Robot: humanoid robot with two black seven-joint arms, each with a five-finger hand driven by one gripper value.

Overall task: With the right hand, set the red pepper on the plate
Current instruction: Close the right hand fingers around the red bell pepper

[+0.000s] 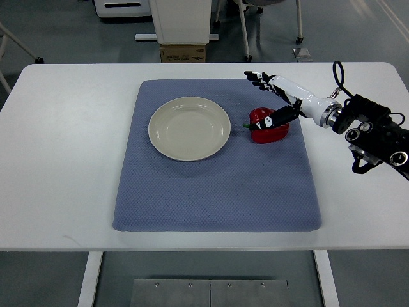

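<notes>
Your right hand [271,96] is spread wide over the red pepper [268,125], which lies on the mat just beside the plate [189,128]; close off-centre and it may roll away.

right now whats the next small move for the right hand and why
Probably close the fingers around the red pepper. The right hand is at the pepper with its thumb on it, but its fingers are spread above it, so nothing is gripped. The plate beside it on the blue mat is empty.
</notes>
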